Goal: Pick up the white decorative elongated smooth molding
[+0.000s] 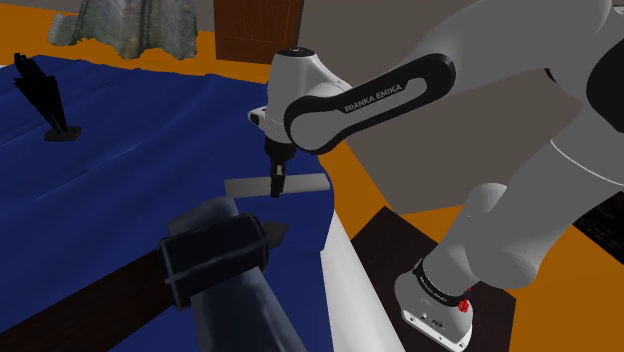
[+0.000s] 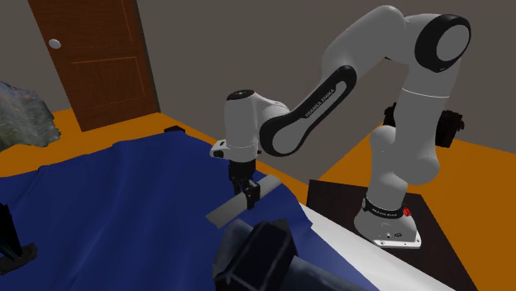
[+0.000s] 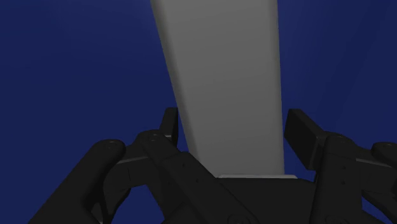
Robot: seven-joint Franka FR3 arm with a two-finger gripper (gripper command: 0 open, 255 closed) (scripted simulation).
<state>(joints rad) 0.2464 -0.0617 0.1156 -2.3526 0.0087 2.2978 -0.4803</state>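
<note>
The molding (image 1: 250, 187) is a flat, pale grey strip lying on the blue cloth (image 1: 130, 170) near the bed's edge. In the second exterior view the molding (image 2: 223, 213) pokes out toward that view's left from under the hand. My gripper (image 1: 277, 190) points straight down on the strip's middle. Seen from the wrist, the molding (image 3: 222, 76) runs away from the hand between the two black fingers (image 3: 170, 124), which stand open beside its long edges. The gripper (image 3: 232, 127) is open around it, and the gripper (image 2: 250, 197) sits low at cloth level.
A dark blue-grey roll with a black strap (image 1: 215, 260) lies close to the strip, toward the shoulder view's bottom. A black angular object (image 1: 45, 100) stands at the far left of the cloth. The bed's white side (image 1: 350, 290) drops beside the stand. A wooden door (image 2: 99, 58) is behind.
</note>
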